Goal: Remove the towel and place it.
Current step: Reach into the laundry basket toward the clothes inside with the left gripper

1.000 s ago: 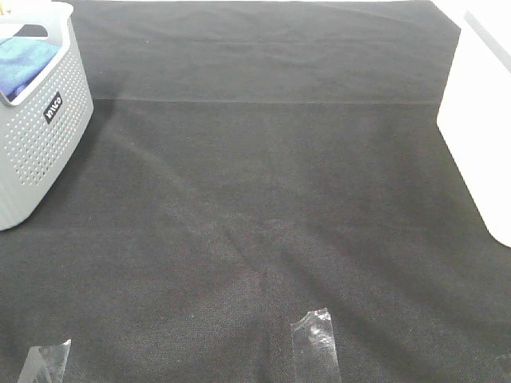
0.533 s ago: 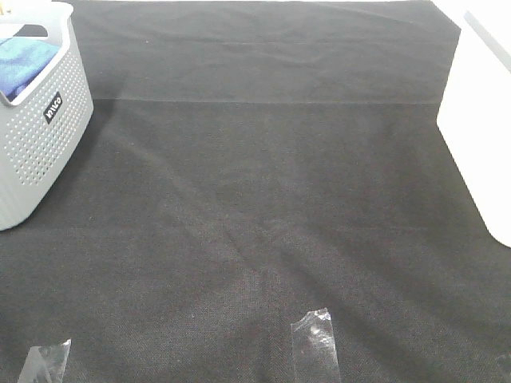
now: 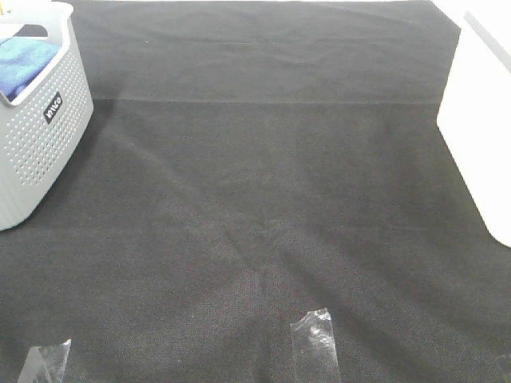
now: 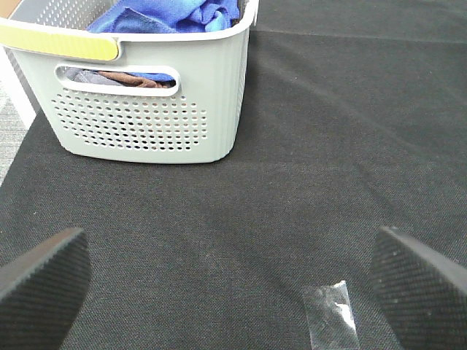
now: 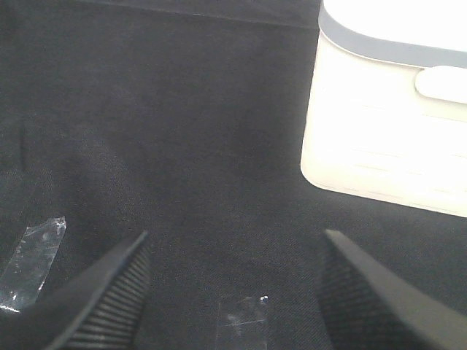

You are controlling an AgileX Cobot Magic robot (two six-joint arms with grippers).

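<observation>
Only the wrist cameras catch the claws. The left claw [image 4: 228, 240] stands at its widest, its two ribbed black fingers [image 4: 44, 281] far apart over the black bench [image 3: 263, 199], with nothing between them but bare mat. The right claw [image 5: 235, 237] is also parted, less widely, and it too has hold of nothing.

Just beyond the left claw lies a scrap of clear tape [image 4: 332, 313]; the right wrist view picks up two such scraps, one between the fingers [image 5: 244, 321] and one off to the side [image 5: 33, 255]. The high camera shows two tape strips at the near edge of the bench, one by the middle [image 3: 315, 343] and one at the left corner [image 3: 44, 363].

Farther out, the grey perforated basket [image 3: 40, 136] sits at the far left of the bench. The towel [image 3: 24, 60] lies bunched inside it — from above only a patch of blue shows over the rim. The left wrist view gives more: the blue folds [image 4: 168, 14] heaped up to the rim, a pale yellow grip on the basket [image 4: 146, 124] edge, and a brown cloth [image 4: 135, 79] visible through the handle slot beneath the blue.

On the far right stands a white bin [image 3: 479, 136], well apart from the basket; the right wrist view shows its side and a recessed handle [image 5: 387, 131].
</observation>
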